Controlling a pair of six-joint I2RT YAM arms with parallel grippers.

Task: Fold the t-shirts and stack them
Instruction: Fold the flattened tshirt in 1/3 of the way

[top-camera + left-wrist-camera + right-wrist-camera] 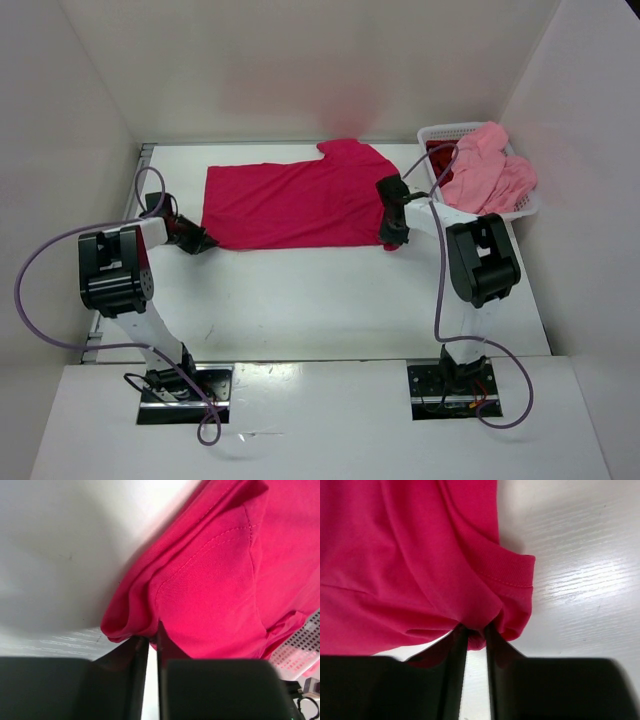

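I count two grippers, left gripper (200, 243) and right gripper (392, 240), each pinched nearly closed on a near corner of the one crimson-pink t-shirt (290, 205) spread flat between them on the table (300, 300), and one salmon pink t-shirt (485, 170) heaped in the single white lattice basket (435, 132) far right.

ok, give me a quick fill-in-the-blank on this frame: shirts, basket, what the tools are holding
1. The crimson-pink shirt lies spread on the ____.
2. The salmon pink shirt is heaped in the white ____ at the far right.
3. The left tool and right tool each pinch an edge of the ____ shirt.

Missing words: table; basket; crimson-pink.
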